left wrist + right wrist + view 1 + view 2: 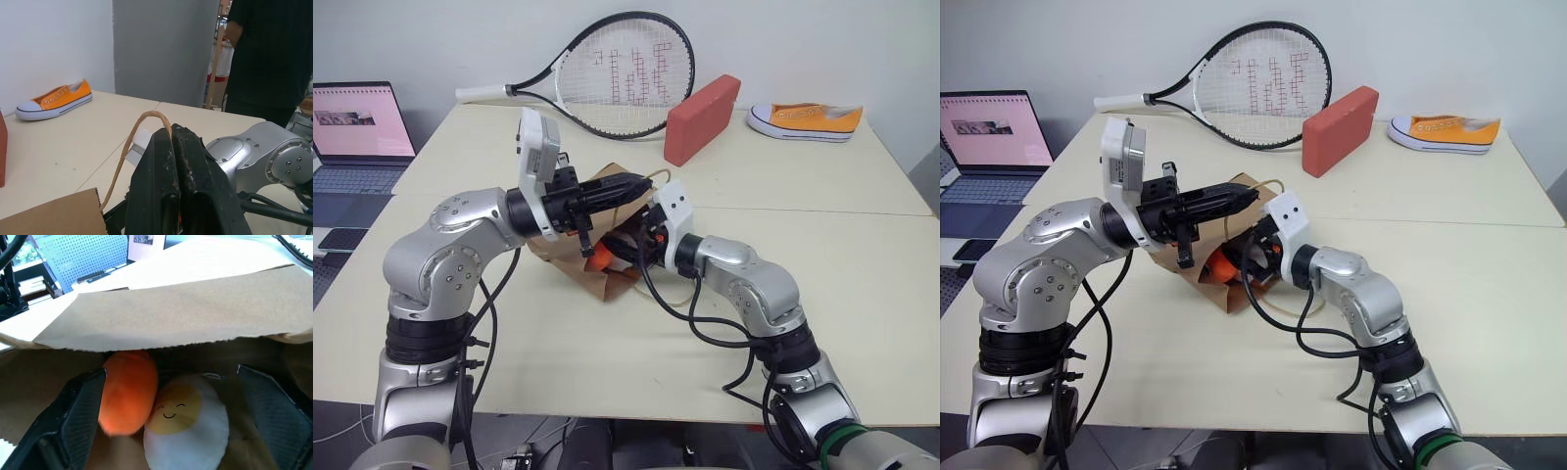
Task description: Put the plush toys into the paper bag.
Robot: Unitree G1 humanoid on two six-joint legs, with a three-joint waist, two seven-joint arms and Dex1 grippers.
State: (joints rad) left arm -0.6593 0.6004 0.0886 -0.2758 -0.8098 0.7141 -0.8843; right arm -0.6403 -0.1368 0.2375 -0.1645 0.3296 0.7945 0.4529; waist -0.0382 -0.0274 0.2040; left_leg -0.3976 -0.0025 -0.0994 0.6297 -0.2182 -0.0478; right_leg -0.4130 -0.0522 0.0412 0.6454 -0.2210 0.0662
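Releasing is the step in hand: right gripper (pixel 171 421) sits in the mouth of the bag (pixel 171 318), jaws wide, gripping nothing. Carrot (pixel 128 399) and egg (pixel 188 423) lie side by side, touching, inside the bag between the fingers; carrot brushes one finger (pixel 80 411). Left gripper (pixel 625 186) is pinched tight on a handle (pixel 139 137), holding the mouth up. To do well, judged: back the right gripper straight out along its own line, jaws kept wide, so no finger drags the carrot; keep the handle lifted until clear
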